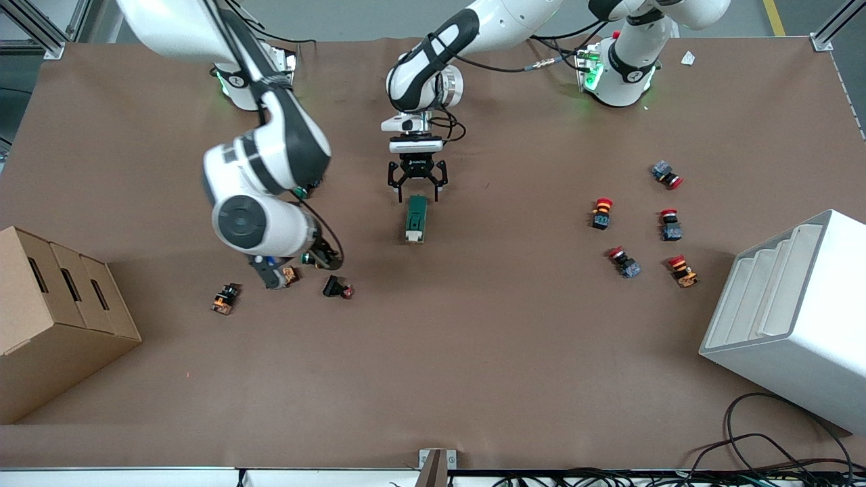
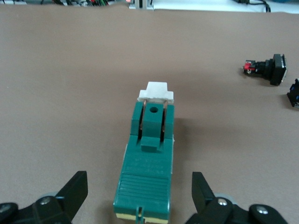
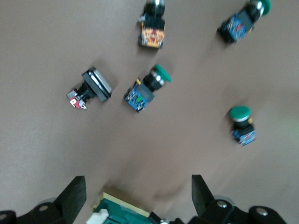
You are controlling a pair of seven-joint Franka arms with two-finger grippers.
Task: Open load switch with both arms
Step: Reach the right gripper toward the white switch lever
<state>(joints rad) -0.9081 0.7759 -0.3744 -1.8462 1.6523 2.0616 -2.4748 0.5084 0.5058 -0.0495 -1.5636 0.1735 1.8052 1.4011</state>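
The load switch (image 1: 415, 218) (image 2: 145, 179), a dark green block, lies flat mid-table with its white lever (image 2: 156, 92) at the end nearer the front camera. My left gripper (image 1: 416, 191) (image 2: 139, 183) is open and low over the switch's other end, a black finger on each side with a gap to the block. My right gripper (image 3: 138, 196) is open with nothing held, over the group of push buttons toward the right arm's end of the table. In the front view the right arm (image 1: 260, 216) hides it. A corner of the load switch (image 3: 119, 212) shows in its wrist view.
Green-capped push buttons (image 3: 149, 88) and a black square button (image 1: 336, 287) lie under the right arm. Several red-capped buttons (image 1: 602, 211) lie toward the left arm's end. A cardboard box (image 1: 54, 318), a white rack (image 1: 791, 318) and cables (image 1: 778, 439) stand at the edges.
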